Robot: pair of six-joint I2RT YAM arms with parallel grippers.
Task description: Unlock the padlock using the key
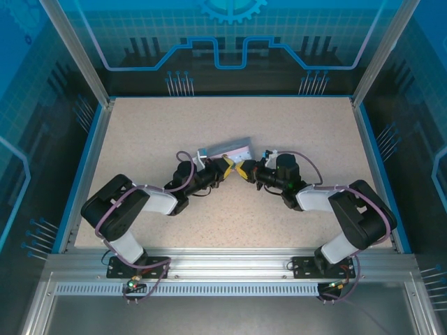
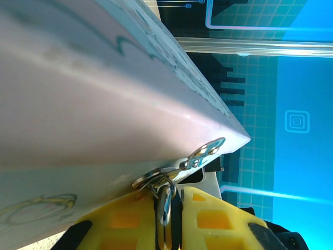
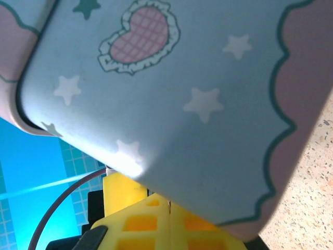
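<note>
Evidently we are midway, with the lock not yet open. The left gripper (image 2: 167, 229) pinches a small metal piece hanging from the hasp (image 2: 208, 152) at the edge of the tin (image 1: 227, 146). We take that piece for the padlock (image 2: 165, 200), its loop threaded through the hasp. The right gripper (image 3: 169, 224) sits close under the tin with its fingers pressed together, and we cannot tell whether the key lies between them. What remains, as we judge it, is seating the key in the keyhole and turning it. The tin's lid is down, so its contents are hidden.
</note>
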